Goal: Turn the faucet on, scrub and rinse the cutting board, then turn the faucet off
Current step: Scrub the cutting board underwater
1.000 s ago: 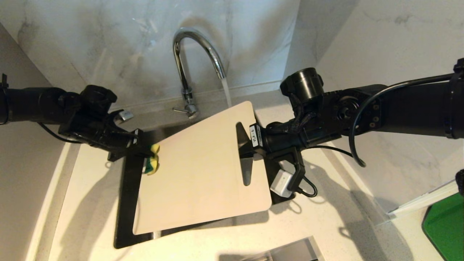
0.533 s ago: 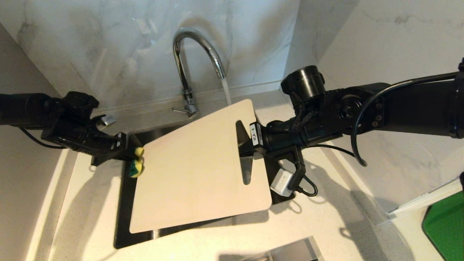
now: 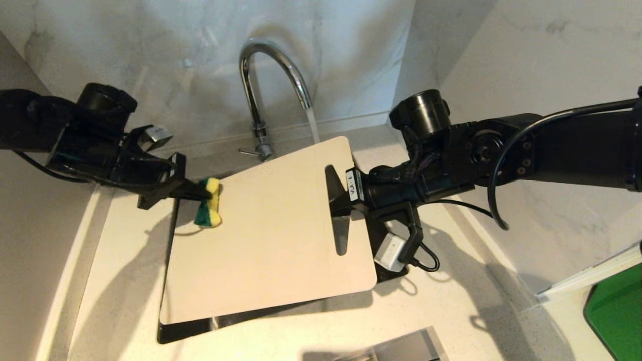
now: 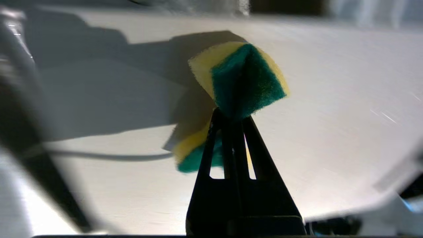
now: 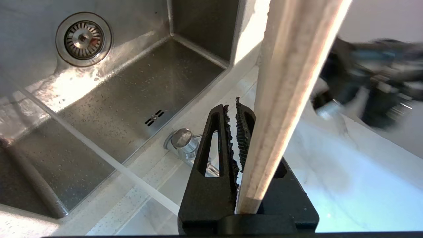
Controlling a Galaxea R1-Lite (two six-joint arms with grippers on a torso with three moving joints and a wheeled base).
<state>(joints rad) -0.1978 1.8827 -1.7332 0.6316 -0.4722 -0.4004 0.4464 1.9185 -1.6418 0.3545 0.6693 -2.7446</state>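
Observation:
The chrome faucet [image 3: 261, 95] runs; its stream [image 3: 313, 125] falls just behind the far corner of the cutting board [image 3: 271, 245]. The cream board hangs tilted over the sink, held beside its slot handle by my right gripper [image 3: 337, 203], which is shut on it. In the right wrist view the board's edge [image 5: 290, 82] runs past my right gripper [image 5: 235, 109], with the faucet base [image 5: 181, 138] beyond. My left gripper [image 3: 203, 193] is shut on a green-and-yellow sponge [image 3: 209, 208] at the board's far left corner. The left wrist view shows the sponge [image 4: 244, 82] pinched in my left gripper [image 4: 231, 114] over the board [image 4: 330, 115].
The steel sink [image 5: 132, 92] with its drain [image 5: 83, 39] lies under the board. Pale counter [image 3: 125, 281] surrounds the sink, with marble walls behind and to the right. A green object [image 3: 617, 311] sits at the far right; a steel edge [image 3: 396, 348] shows near the front.
My left gripper drew the sponge leftward off the board's edge, then rose and came back onto its far left corner. The board's near left corner swung left. The right arm kept still.

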